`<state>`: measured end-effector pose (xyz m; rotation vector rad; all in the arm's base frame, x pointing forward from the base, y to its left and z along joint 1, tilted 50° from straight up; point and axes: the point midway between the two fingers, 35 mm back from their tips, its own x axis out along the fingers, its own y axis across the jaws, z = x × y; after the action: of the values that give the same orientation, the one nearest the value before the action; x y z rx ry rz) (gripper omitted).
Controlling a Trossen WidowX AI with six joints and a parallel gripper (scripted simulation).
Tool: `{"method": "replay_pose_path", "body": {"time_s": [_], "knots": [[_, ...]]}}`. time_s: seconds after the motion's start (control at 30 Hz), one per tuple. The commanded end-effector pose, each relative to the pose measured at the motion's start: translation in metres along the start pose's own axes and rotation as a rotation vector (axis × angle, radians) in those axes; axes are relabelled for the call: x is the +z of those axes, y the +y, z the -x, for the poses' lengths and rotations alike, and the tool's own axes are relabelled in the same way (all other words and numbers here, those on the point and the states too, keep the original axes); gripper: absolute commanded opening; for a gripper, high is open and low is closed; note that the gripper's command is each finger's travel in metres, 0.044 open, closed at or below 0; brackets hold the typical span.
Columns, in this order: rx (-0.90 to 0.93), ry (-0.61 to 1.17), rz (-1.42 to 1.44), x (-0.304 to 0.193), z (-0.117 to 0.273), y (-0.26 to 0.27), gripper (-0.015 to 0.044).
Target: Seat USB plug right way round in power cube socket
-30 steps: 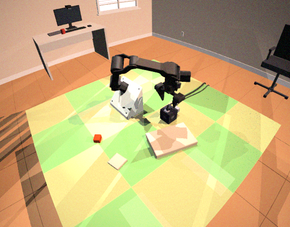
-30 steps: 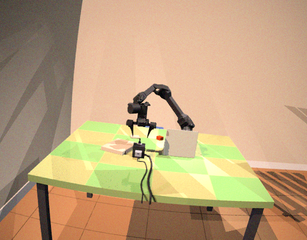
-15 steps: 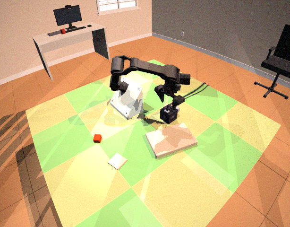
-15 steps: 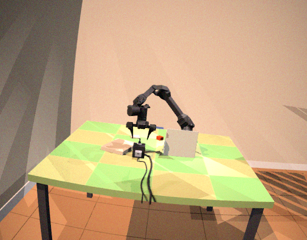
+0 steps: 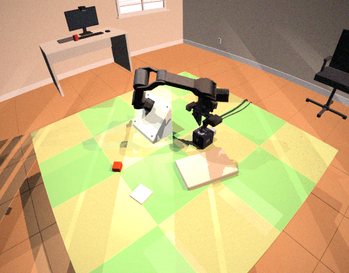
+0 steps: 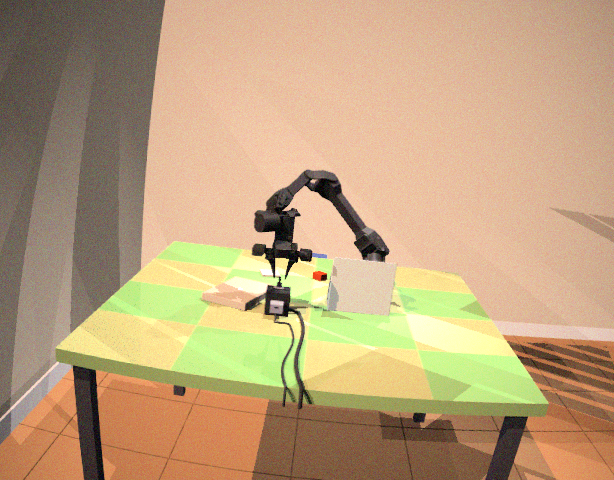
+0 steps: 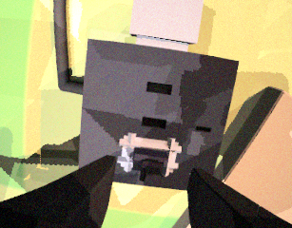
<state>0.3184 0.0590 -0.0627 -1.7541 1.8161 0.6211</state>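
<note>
Red block: a small red block [image 5: 117, 166] [image 6: 319, 275] lies at the left on the green-and-yellow checkered table [image 5: 95, 229] [image 6: 374, 403].
White tile: a thin, flat white square [image 5: 141, 194] [image 6: 269, 272] is seen to its right.
Arm mount: a white wedge-shaped mount [image 5: 157, 102] [image 6: 363, 286] is noted behind the tile.
Gripper: the black gripper [image 5: 202, 125] [image 6: 280, 277] [image 7: 152, 173] is pointed down over the cube; its fingers are partly open, with a gap between them.
USB plug: the dark USB plug [image 6: 279, 283] [image 7: 150, 165] is found upright at the pale-framed socket on top of the black power cube [image 5: 203, 138] [image 6: 277, 298] [image 7: 122, 76]; its seating depth cannot be told.
Slab: a pale pinkish rectangular slab [image 5: 206, 169] [image 6: 236, 292] [image 7: 274, 157] is located near the cube.
White connector: a white block-shaped connector [image 5: 212, 130] [image 6: 277, 307] [image 7: 165, 21] is fitted to the cube's side.
</note>
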Motion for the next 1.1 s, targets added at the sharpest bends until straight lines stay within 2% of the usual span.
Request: {"method": "replay_pose_path", "body": {"time_s": [0.0,0.07,1.07], "knots": [[0.001,-0.001,-0.001,0.0,0.0002,0.0,0.0046],[0.001,-0.001,-0.001,0.0,0.0002,0.0,0.0],[0.001,-0.001,0.0,0.0001,0.0077,0.0002,0.0]]}}
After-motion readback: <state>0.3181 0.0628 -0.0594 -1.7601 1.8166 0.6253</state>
